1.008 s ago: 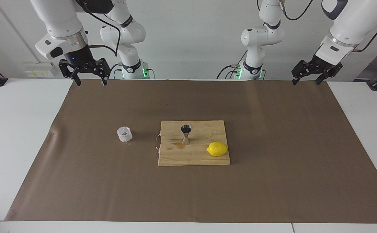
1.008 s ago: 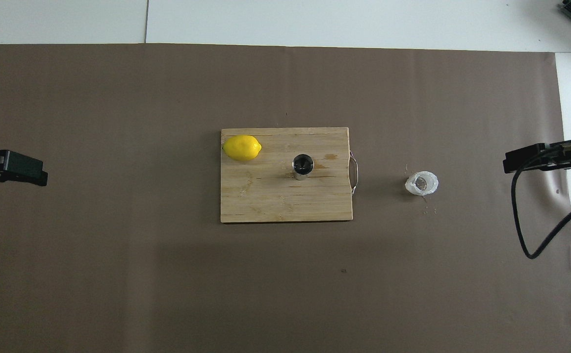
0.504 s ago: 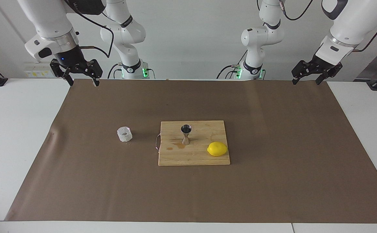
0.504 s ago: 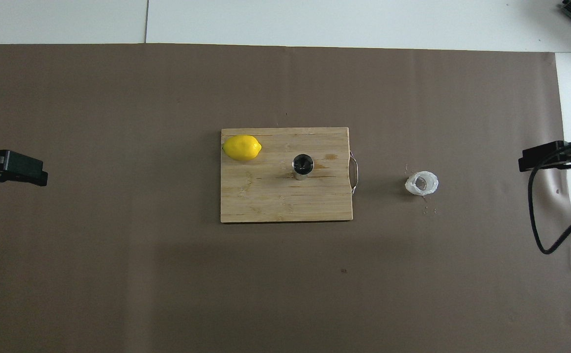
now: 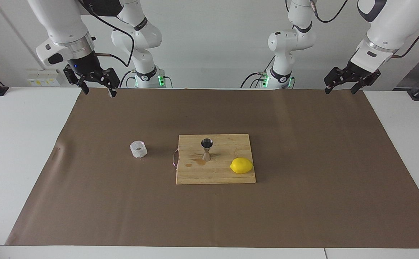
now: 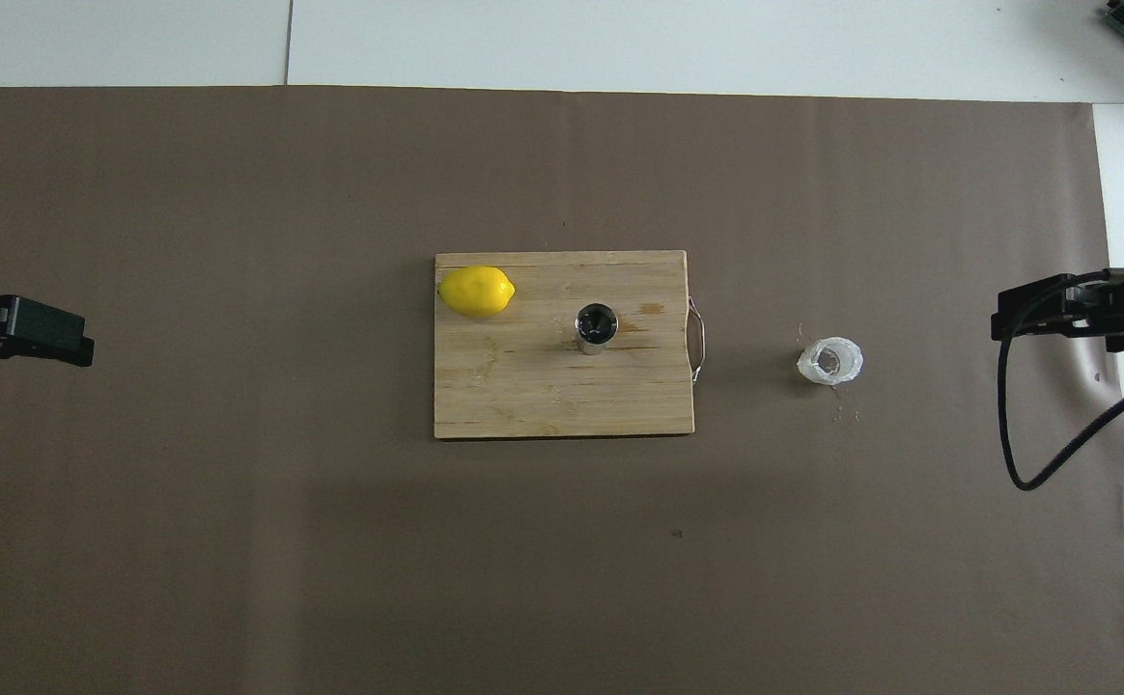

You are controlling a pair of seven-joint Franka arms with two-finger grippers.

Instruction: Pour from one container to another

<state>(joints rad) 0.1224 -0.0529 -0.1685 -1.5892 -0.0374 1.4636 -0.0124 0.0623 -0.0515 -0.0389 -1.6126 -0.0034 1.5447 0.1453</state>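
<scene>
The right hand (image 5: 98,89) hangs in the air on a white arm, wrist pointing down, over the brown mat (image 5: 303,201) at the right arm's end of the surface (image 5: 18,151). Its two black fingers (image 5: 85,89) point downward and stand wide apart, holding nothing. A black cable loops from its wrist.

The glass cup (image 5: 138,149), squat, clear and whitish, stands on the mat well apart from that hand, about as far from the robots as it and more toward the middle of the surface.

Beside the cup, toward the left hand, a wooden cutting board (image 5: 195,176) lies flat at the middle of the mat, with a thin wire loop on the edge facing the cup. The steel jigger (image 5: 206,149), hourglass-shaped, stands upright on the board, mouth up. A darker wet-looking patch marks the wood just beside its foot. A yellow lemon (image 5: 241,166) lies on the board's corner toward the left hand.

The left hand (image 5: 342,88) waits in the air over the mat at the left arm's end, well apart from the board. Its fingers are spread and hold nothing.

The surface is white, and the mat covers most of it. A plain pale wall stands at the robots' backs. Green lights glow at both arm bases. No writing can be read.
</scene>
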